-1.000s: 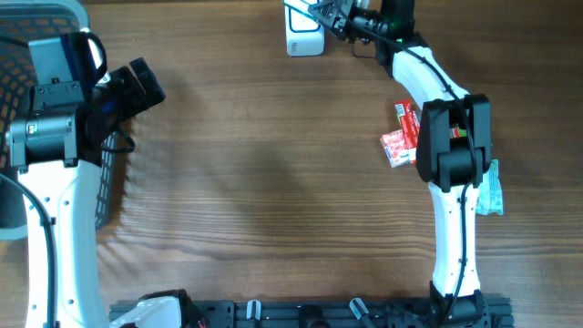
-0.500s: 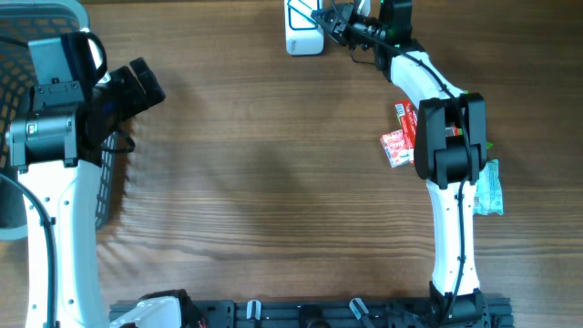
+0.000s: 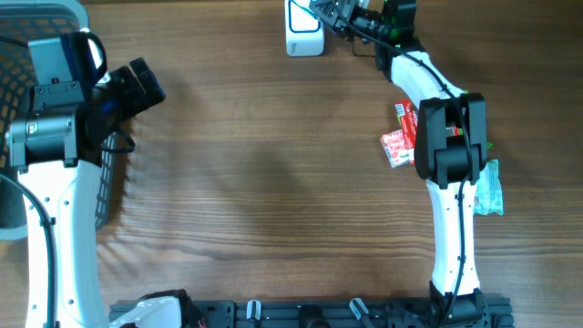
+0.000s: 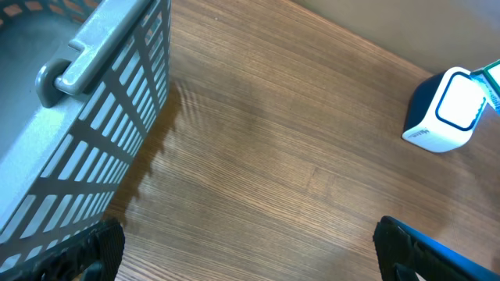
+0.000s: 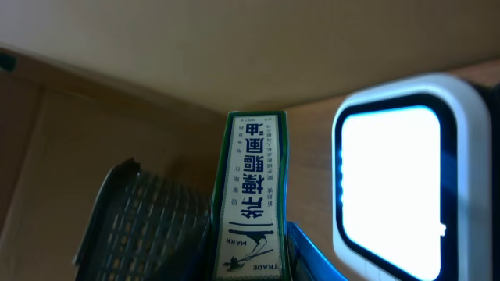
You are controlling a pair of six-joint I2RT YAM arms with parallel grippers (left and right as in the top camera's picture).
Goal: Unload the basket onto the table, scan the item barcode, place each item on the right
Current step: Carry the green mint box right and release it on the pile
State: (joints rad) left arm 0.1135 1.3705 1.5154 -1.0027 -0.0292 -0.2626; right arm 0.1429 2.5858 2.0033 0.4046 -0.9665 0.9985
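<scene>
Overhead cam looks straight down on the whole table (image 3: 273, 200) from high up. Left wrist cam sits high beside the basket (image 4: 94, 101), facing across the wood toward the scanner (image 4: 447, 109). Right wrist cam looks at that same scanner from super close, and all three views share it.

It looks like a shop checkout mocked up in a robotics lab. On a bare wooden desk (image 3: 255, 182), a white barcode scanner (image 3: 303, 38) stands at the far edge with its window lit and a small printed carton (image 5: 250, 203) just beside it. A grey shopping basket (image 3: 18, 68) sits far left and packeted goods (image 3: 395, 146) lie right. White robot arms (image 3: 451, 237) rise from a rail (image 3: 310, 314) at the near edge.
</scene>
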